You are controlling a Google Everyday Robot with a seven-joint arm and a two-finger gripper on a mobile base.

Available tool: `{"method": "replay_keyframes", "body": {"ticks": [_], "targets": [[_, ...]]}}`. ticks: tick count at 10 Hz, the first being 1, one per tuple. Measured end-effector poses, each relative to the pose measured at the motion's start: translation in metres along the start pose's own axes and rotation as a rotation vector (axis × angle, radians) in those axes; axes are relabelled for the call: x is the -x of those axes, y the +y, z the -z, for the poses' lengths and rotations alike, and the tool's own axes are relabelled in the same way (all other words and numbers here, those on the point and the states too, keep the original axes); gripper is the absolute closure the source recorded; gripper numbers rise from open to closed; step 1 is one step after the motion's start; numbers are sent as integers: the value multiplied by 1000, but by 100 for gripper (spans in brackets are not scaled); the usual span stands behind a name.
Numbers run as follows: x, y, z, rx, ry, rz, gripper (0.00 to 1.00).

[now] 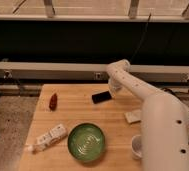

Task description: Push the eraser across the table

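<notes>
The eraser is a flat black block lying at the far middle of the wooden table. My gripper hangs at the end of the white arm, which reaches in from the lower right and bends down at the table's far edge. The gripper is just to the right of the eraser, at or against its right end. The arm's wrist hides most of the gripper.
A small red object lies at the far left. A green bowl sits at the near middle with a white packet to its left. A beige block and a white cup are beside the arm on the right.
</notes>
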State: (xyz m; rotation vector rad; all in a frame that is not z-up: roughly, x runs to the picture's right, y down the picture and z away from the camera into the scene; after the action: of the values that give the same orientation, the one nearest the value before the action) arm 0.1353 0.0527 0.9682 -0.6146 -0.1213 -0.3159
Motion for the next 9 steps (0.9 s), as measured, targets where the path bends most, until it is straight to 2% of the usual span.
{"method": "replay_keyframes", "body": {"ticks": [6, 9], "targets": [[13, -1, 1, 11, 0, 21, 89], [34, -5, 1, 21, -6, 44, 89]]}}
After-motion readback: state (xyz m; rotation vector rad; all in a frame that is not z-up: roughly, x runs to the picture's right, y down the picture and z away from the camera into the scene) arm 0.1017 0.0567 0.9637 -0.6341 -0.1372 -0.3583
